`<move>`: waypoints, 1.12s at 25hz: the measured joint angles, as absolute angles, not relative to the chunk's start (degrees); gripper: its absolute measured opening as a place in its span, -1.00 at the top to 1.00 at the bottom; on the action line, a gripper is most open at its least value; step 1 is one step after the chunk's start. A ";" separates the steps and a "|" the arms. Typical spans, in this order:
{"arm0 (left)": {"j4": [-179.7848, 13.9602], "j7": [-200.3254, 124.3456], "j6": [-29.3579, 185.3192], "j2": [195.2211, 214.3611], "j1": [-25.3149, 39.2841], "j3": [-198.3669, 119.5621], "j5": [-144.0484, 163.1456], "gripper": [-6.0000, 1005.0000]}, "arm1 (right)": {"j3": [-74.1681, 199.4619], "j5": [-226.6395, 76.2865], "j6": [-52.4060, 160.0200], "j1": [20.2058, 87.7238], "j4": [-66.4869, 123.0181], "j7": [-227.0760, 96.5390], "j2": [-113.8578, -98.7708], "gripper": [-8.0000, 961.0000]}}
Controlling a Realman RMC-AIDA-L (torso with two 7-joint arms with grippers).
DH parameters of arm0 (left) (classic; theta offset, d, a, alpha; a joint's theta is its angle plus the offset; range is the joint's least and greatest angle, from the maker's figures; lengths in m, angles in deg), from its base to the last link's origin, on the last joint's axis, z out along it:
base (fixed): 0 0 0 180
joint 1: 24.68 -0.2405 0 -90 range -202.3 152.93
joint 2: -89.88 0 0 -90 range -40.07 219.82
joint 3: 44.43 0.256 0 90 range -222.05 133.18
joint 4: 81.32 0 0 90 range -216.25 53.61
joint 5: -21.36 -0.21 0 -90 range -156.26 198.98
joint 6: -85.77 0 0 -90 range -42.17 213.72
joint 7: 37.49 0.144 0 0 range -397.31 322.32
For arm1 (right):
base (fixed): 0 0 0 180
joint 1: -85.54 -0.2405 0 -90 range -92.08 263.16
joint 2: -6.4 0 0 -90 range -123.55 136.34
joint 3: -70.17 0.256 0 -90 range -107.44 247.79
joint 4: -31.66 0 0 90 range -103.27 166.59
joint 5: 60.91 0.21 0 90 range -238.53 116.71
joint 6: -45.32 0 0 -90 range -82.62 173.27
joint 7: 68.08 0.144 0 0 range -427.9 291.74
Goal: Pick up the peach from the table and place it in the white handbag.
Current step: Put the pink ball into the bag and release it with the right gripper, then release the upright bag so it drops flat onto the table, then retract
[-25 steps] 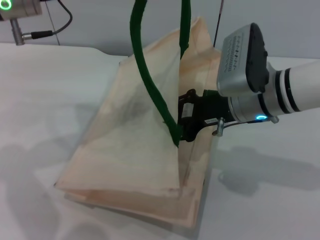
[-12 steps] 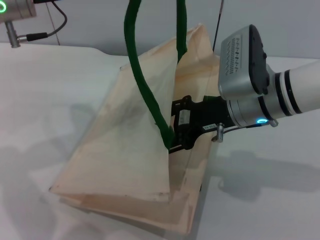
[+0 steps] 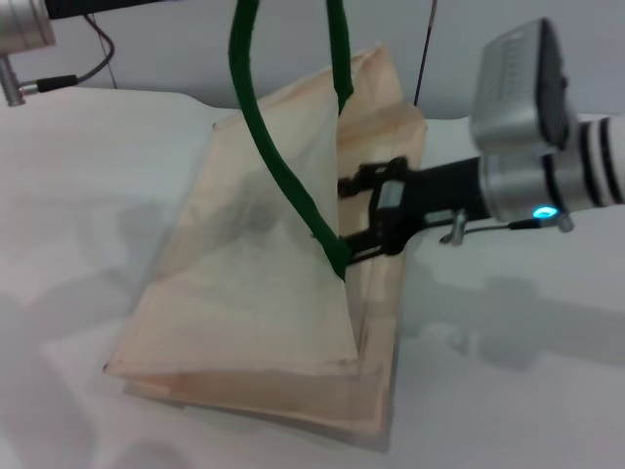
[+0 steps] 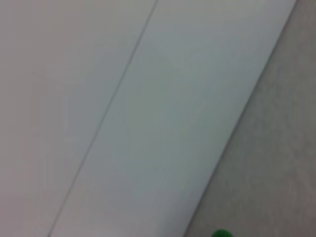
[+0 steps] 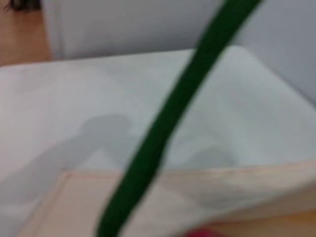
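Note:
The white handbag (image 3: 254, 293) stands propped on the table, its cream side lifted and its mouth facing my right arm. Its dark green handles (image 3: 283, 176) rise taut out of the top of the head view. My right gripper (image 3: 352, 220) is at the bag's mouth with its black fingers (image 3: 376, 174) spread and nothing showing between them. The peach is hidden in the head view. In the right wrist view only a magenta sliver of the peach (image 5: 202, 233) shows at the edge, by the bag's cream rim (image 5: 207, 187) and a green handle (image 5: 163, 138). My left arm (image 3: 20, 29) is at the far left.
The white table (image 3: 508, 391) stretches around the bag, with its far edge (image 3: 117, 90) against a grey wall. A thin dark cable (image 3: 425, 49) hangs behind the bag. The left wrist view shows only pale surfaces and a green speck (image 4: 221, 233).
My right gripper has moved slightly up at the bag's mouth. The bag and its handles have shifted a little left.

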State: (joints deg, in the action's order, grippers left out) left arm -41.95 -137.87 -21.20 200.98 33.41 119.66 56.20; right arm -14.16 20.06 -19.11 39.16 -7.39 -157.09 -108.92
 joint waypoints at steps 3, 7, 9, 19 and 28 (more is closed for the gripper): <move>-41.95 -137.90 -20.77 200.96 32.45 119.66 57.87 0.73 | -9.14 17.91 -19.12 42.16 -10.36 -156.90 -108.81 -0.88; -41.95 -137.92 -20.37 200.97 31.53 119.66 58.45 0.73 | -3.21 13.18 -18.53 45.81 -14.66 -154.87 -109.18 -0.88; -41.95 -137.93 -19.42 201.06 31.09 119.66 58.68 0.73 | -0.28 11.47 -18.16 47.12 -15.83 -154.05 -109.23 -0.88; -41.95 -133.54 -16.66 202.32 27.02 119.55 64.57 0.04 | 12.09 11.76 -14.40 50.85 -16.16 -154.87 -109.45 -0.88; -43.19 -123.38 -9.86 205.81 21.10 119.43 75.08 -0.47 | 13.11 30.26 -7.54 53.52 -8.14 -171.27 -109.89 -0.88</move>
